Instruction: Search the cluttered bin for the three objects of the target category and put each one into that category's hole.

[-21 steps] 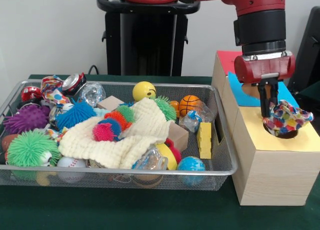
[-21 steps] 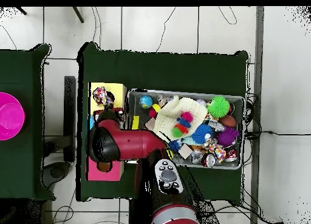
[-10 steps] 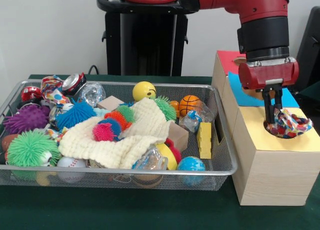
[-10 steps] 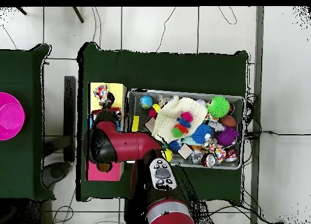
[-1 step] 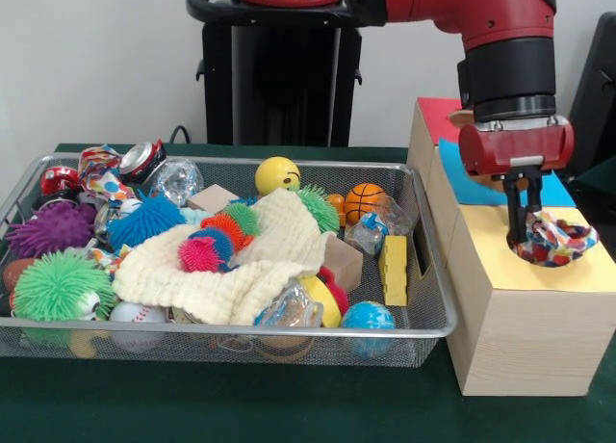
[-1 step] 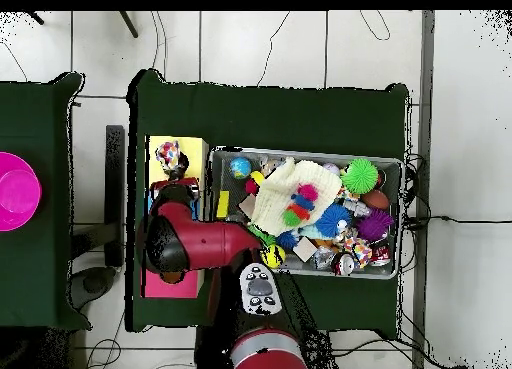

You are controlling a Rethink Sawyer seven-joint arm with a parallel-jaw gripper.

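Observation:
A wooden box [image 5: 520, 318] stands right of the wire bin [image 5: 241, 331], with red, blue and yellow panels on top. My gripper [image 5: 523, 239] reaches down at the left rim of the hole in the yellow panel [image 5: 597, 272]. It is shut on a multicoloured patterned cloth [image 5: 560, 243] that sits low in that hole, bulging a little above the rim. In the overhead view the cloth [image 6: 168, 155] shows on the yellow panel [image 6: 192, 149], and the arm [image 6: 180, 243] covers the gripper. Another patterned cloth piece [image 5: 100, 168] lies at the bin's far left corner.
The bin holds a cream waffle cloth [image 5: 252, 262], spiky balls [image 5: 58, 285], a yellow ball [image 5: 277, 175], a small basketball [image 5: 365, 201], crushed cans [image 5: 142, 159], wooden blocks and clear plastic wrappers. A pink bowl [image 6: 16, 191] sits on the neighbouring table.
My gripper has moved a little right and down with the patterned cloth. The cloth has sunk from above the hole's rim into the hole.

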